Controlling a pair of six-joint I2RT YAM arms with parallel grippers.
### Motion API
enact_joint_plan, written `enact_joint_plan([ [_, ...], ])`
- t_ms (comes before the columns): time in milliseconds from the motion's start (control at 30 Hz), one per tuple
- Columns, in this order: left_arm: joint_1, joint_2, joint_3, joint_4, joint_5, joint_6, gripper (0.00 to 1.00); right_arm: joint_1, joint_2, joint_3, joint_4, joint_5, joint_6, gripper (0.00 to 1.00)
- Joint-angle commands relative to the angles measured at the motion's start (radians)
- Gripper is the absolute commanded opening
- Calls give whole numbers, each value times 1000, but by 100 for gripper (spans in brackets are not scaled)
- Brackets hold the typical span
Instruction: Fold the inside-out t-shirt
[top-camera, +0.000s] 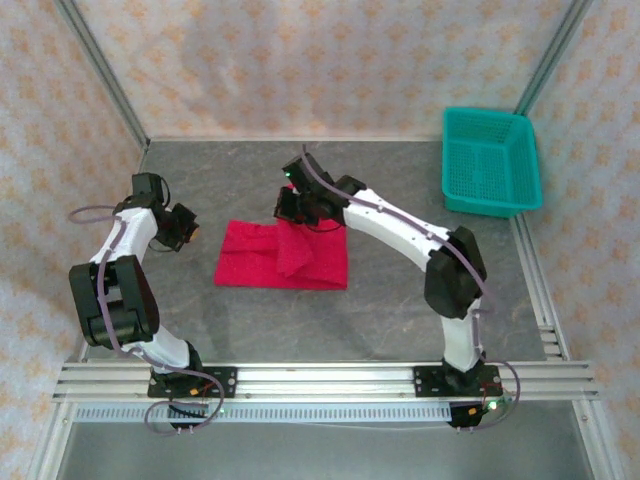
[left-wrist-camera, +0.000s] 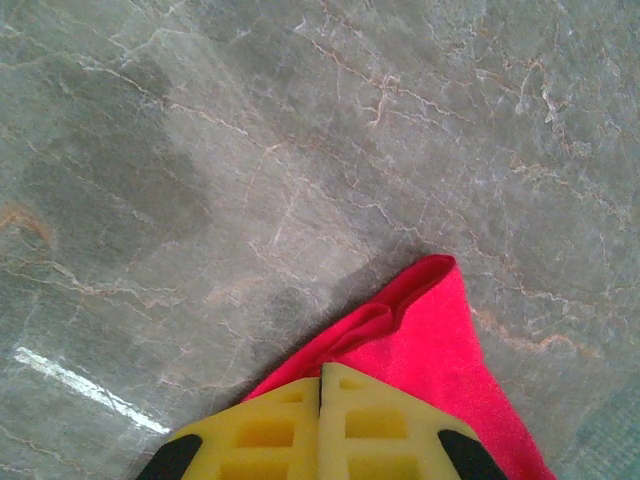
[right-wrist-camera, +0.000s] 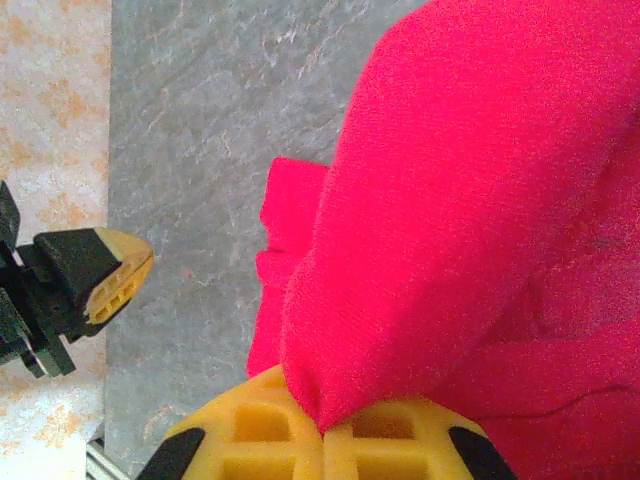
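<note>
Right wrist: t-shirt (right-wrist-camera: 470, 200) pinched by clamped right gripper (right-wrist-camera: 322, 430), mid-fold | left gripper (right-wrist-camera: 135, 268) closed, empty, 9 o'clock | next: layer to be laid flat.

- bright red soft cloth t-shirt (top-camera: 283, 255): uniform red, no print; fine looped weave up close.
- grey stone-look bench (top-camera: 380, 300): mottled grey with thin pale and rusty veins.
- teal plastic mesh basket (top-camera: 490, 160): solid teal, gridded holes.
- paper-covered walls (top-camera: 300, 60): cream-pink, repeating faint orange motifs.
- left fingers (left-wrist-camera: 265, 430), right fingers (right-wrist-camera: 260, 430): yellow, waffle-gridded, black at the outer corners.
- robot arms (top-camera: 395, 225): white shells, black joints.
</note>
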Motion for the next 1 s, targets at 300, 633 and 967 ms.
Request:
enact_joint_plan([
  [300, 26, -1, -4, 12, 13, 14, 6, 90, 188, 200, 11, -75, 30, 0],
  [633, 26, -20, -24, 27, -1, 1, 6, 123, 378, 375, 19, -170, 102, 25],
  [967, 26, -93, -23, -16, -59, 16, 6, 144, 218, 395, -141, -90, 3, 56],
])
